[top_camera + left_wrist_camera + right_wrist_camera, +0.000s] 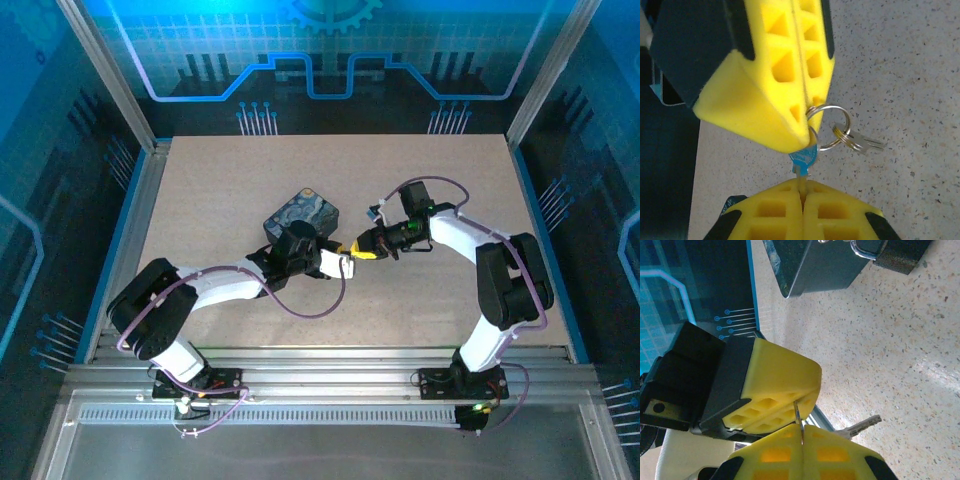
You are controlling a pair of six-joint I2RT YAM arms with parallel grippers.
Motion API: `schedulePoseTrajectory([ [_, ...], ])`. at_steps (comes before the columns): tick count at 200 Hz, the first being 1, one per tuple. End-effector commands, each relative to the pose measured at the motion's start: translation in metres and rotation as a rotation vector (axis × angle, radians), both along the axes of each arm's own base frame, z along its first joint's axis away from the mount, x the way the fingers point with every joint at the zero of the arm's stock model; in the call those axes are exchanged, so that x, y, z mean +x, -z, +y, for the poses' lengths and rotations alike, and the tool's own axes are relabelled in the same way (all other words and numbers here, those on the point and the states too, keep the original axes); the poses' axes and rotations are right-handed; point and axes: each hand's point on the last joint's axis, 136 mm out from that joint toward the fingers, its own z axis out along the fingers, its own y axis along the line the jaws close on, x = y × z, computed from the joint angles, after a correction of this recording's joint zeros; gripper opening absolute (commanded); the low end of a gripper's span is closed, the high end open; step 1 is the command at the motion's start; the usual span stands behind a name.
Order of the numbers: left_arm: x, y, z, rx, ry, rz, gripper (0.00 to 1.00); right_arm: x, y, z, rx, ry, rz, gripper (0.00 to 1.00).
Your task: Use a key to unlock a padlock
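Over the desk (450, 180), the left tool (347, 264) and the right tool (366, 251) meet tip to tip on 1 key (804, 157).
A dark blue swirl-painted tin (300, 213) sits just behind the left tool. The padlock (900, 255) is at the tin's side, its silvery shackle against the tin. Both tools are pressed together: the left pinches the key's blade, the right grips at its blue head. A ring (840, 134) on the key carries 1 spare key (867, 145).
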Motion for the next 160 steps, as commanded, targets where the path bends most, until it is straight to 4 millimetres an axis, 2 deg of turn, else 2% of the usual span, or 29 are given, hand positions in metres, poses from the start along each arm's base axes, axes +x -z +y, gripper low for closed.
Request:
schedulePoseTrajectory([
  [1,-0.001,-0.010,-0.009,-0.026,0.016,0.005,0.00,0.001,-0.002,0.006,0.021,-0.008,0.027,0.06],
  [38,-0.009,-0.005,-0.006,-0.028,0.001,0.109,0.00,0.004,-0.003,0.004,0.019,0.000,0.027,0.11],
  [65,-0.016,-0.004,-0.003,-0.062,-0.017,0.230,0.00,0.006,0.000,-0.006,0.002,0.018,0.027,0.29],
  [94,-0.030,-0.009,0.002,-0.089,-0.015,0.436,0.00,0.010,-0.001,-0.023,-0.004,0.047,-0.003,0.34],
  [118,-0.042,-0.014,0.005,-0.102,-0.012,0.614,0.00,0.016,-0.008,-0.035,-0.003,0.049,-0.109,0.37],
  [160,-0.049,-0.024,0.009,-0.121,-0.038,0.864,0.00,0.009,-0.045,-0.028,0.141,-0.043,-0.454,0.35],
])
